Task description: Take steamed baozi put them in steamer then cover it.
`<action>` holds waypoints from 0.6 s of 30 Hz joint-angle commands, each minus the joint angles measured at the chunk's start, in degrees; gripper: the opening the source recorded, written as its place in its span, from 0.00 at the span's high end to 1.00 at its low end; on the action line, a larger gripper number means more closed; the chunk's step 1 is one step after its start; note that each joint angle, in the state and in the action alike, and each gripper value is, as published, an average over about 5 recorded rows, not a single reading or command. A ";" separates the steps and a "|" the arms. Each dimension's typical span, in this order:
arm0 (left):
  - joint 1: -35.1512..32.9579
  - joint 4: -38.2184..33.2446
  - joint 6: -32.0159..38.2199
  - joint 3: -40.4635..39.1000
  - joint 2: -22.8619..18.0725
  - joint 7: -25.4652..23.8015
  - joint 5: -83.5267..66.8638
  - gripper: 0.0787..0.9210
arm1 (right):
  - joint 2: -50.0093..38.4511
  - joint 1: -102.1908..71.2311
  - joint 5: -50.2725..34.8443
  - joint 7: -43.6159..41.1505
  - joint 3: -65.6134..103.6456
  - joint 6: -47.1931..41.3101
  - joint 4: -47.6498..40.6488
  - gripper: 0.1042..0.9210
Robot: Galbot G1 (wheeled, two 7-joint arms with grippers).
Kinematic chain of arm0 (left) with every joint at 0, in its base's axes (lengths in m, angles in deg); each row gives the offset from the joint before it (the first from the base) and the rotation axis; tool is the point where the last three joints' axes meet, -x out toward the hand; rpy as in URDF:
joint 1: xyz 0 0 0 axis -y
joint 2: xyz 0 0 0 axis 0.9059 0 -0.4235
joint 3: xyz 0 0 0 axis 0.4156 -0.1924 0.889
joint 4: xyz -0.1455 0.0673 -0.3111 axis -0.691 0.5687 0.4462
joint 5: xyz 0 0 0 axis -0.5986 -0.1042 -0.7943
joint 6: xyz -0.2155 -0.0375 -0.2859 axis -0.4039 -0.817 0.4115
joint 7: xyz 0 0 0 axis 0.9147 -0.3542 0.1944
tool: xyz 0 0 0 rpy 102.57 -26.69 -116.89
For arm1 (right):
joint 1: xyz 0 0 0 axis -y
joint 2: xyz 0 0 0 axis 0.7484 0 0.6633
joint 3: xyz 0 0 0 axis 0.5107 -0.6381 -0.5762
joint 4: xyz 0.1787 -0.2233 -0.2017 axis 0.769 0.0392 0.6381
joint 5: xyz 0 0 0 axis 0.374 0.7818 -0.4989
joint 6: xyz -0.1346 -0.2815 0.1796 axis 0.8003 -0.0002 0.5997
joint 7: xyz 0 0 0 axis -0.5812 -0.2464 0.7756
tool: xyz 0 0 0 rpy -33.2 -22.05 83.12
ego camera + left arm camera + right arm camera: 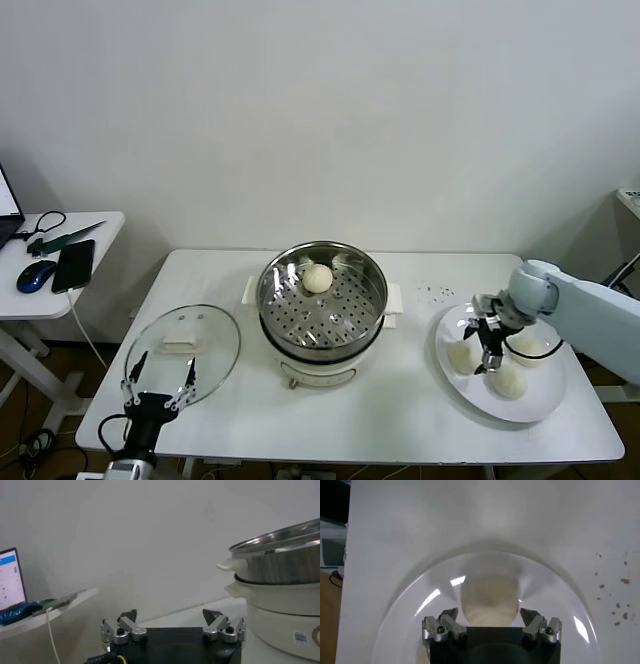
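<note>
Now my right hand, at the frame's right, spreads open around a baozi (plate beneath); left hand idles open, lower left.

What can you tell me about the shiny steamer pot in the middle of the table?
The steamer is a round, shiny metal basket whose floor is full of small holes. It stands upright on a white pot base with side handles, at the middle of the white table. It is uncovered; the glass lid lies flat on the table to the robot's left, apart from it. One baozi rests inside, toward the back. No gripper touches it.
</note>
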 commanded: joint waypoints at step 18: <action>-0.16 -0.46 -0.11 -0.58 -0.55 -0.04 0.28 0.12 | -1.77 9.42 -4.84 0.42 -4.03 -0.31 1.37 0.27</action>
